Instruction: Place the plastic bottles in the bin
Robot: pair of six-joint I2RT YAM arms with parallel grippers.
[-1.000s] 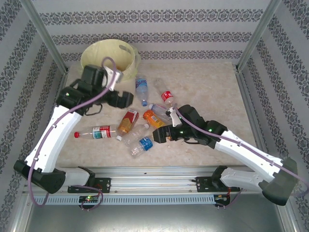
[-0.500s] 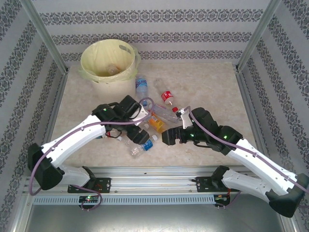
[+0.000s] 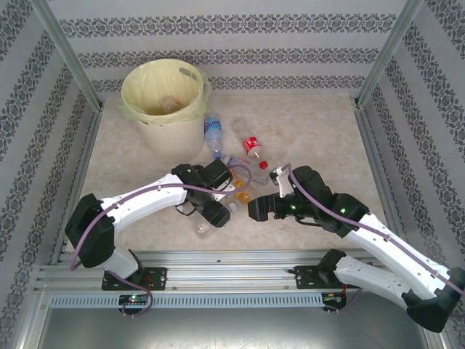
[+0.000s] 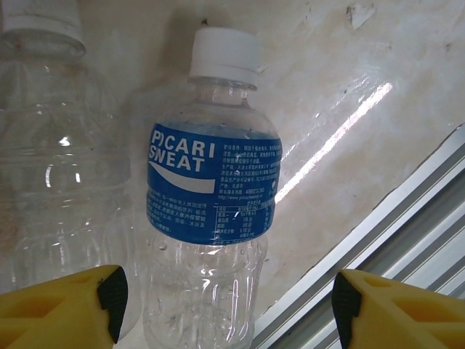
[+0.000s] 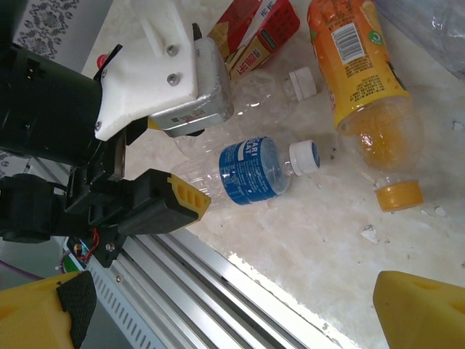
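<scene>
One second on, left pincer (image 4: 225, 298) now hovers above the blue-labelled bottle (image 4: 211, 189).

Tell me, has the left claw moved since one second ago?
Yes. The left claw went from near the bin toward the near rail, over the blue-label bottle.

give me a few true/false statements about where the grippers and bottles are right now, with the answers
1. The left gripper has its fingers above the blue-labelled bottle. True.
2. That bottle has a red cap. False: its cap is white.
3. A bottle lies inside the bin. True.
4. The right gripper is shut on the orange bottle. False: it is open and empty; the orange bottle lies on the table.
5. The bin is tipped on its side. False: it stands upright.
</scene>
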